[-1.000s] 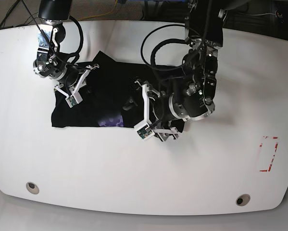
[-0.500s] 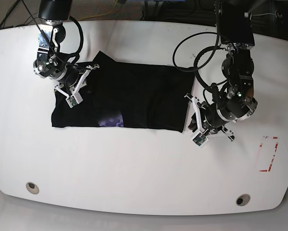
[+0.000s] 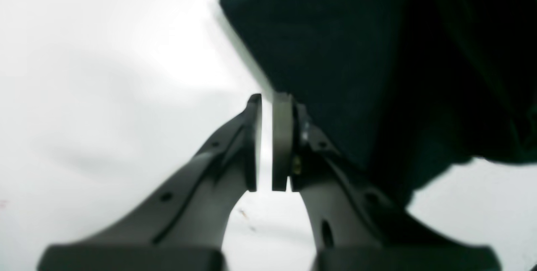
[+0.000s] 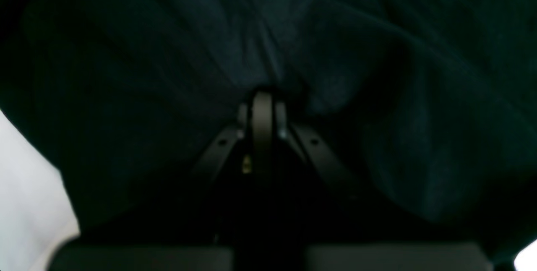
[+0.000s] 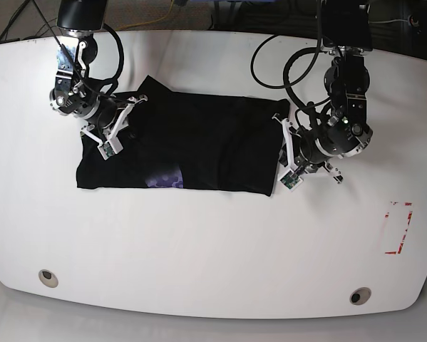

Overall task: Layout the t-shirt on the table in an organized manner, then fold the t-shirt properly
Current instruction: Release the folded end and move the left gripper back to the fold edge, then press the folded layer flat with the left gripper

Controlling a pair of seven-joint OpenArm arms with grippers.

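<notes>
Left tool (image 3: 267,143) closed, empty, beside t-shirt (image 5: 199,146) right edge. Right tool (image 4: 263,113) clamped on cloth, far-left corner. T-shirt flat mid-counter (image 5: 199,249); soft, limp: pinch at corners.

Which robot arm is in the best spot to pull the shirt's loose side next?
Probably the left gripper. It sits shut right beside the t-shirt at its free edge, over bare table. The right gripper is shut on the t-shirt at the other end, pinning it.
</notes>
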